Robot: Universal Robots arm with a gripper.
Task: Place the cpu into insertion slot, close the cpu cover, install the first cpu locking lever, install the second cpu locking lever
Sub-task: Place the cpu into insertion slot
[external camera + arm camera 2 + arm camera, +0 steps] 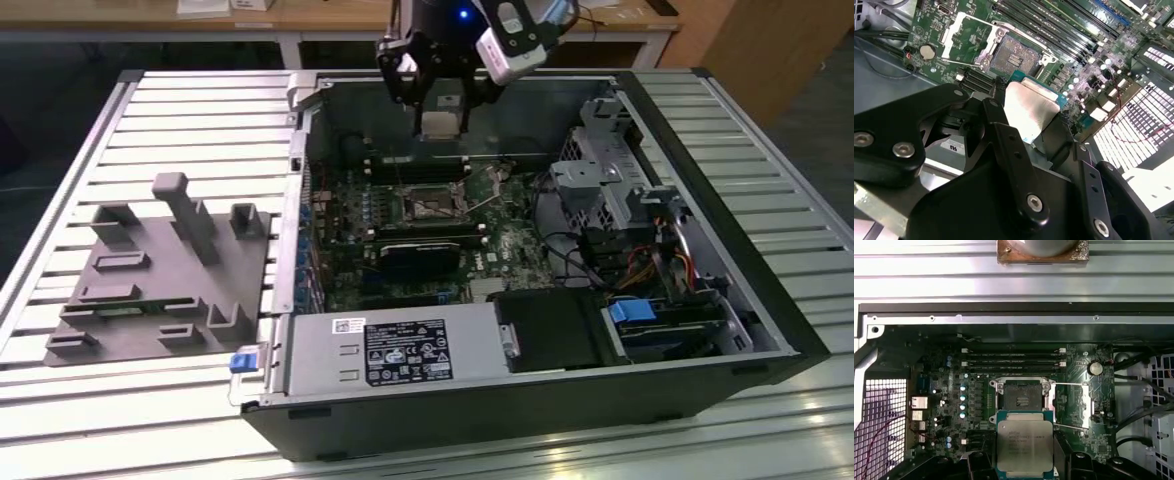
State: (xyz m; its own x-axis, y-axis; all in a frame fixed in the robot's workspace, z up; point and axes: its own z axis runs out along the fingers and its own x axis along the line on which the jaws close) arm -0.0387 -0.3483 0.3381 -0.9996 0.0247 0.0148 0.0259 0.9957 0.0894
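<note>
Exterior view's left: grey jig (158,270) on the slatted table (200,120), well clear. Open PC case (534,420) mid-frame. Gripper (439,110) hangs over its far wall, jaws clamped on the cpu (439,124) edges, chip above the board, not seated. Slot (430,205) bare, cover (952,36) flipped open beside it. Drive cage (607,185) and cables to the right. Fingers (1004,130) hide the cpu's near edge; slot contacts unreadable.
</note>
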